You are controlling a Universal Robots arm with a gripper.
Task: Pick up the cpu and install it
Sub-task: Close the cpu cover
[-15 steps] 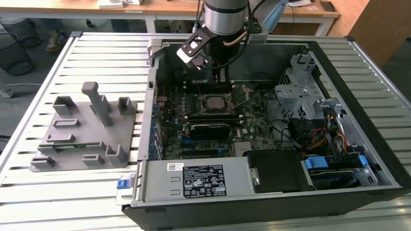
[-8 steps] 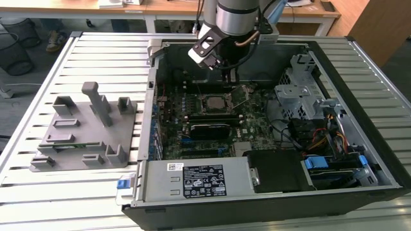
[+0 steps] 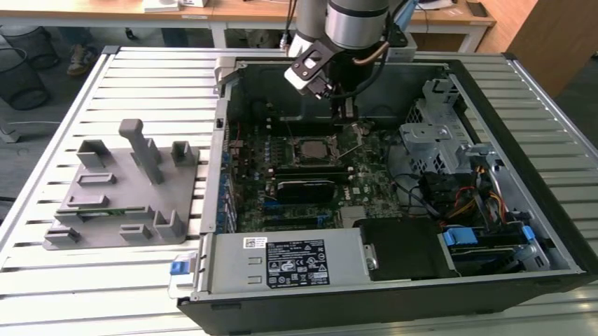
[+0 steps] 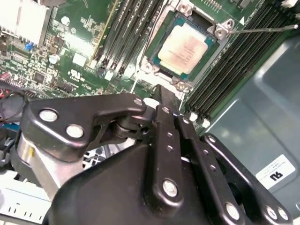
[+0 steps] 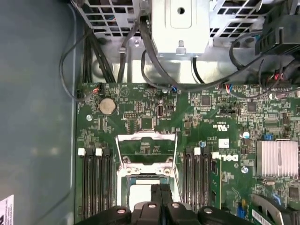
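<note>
The cpu (image 4: 186,48), a flat square chip with a silver-white top, lies flat in the black-framed socket (image 3: 309,150) on the green motherboard. In the first wrist view the cpu (image 5: 139,193) shows partly below the raised metal load plate (image 5: 146,149). My gripper (image 4: 165,92) hangs just off the socket's edge, above the board, with its dark fingers pressed together and nothing between them. In the exterior view the gripper (image 3: 352,124) sits inside the open computer case, a little behind and to the right of the socket. The fingertips (image 5: 158,187) overlap the chip's edge in the first wrist view.
Memory slots (image 4: 236,65) flank the socket, and a thin socket lever (image 4: 262,31) sticks out beside it. A finned heatsink (image 5: 276,157) and cables (image 5: 154,65) lie nearby. The case holds a power supply (image 3: 290,262) and a drive cage (image 3: 439,136). A grey fixture (image 3: 122,192) stands at the exterior view's left.
</note>
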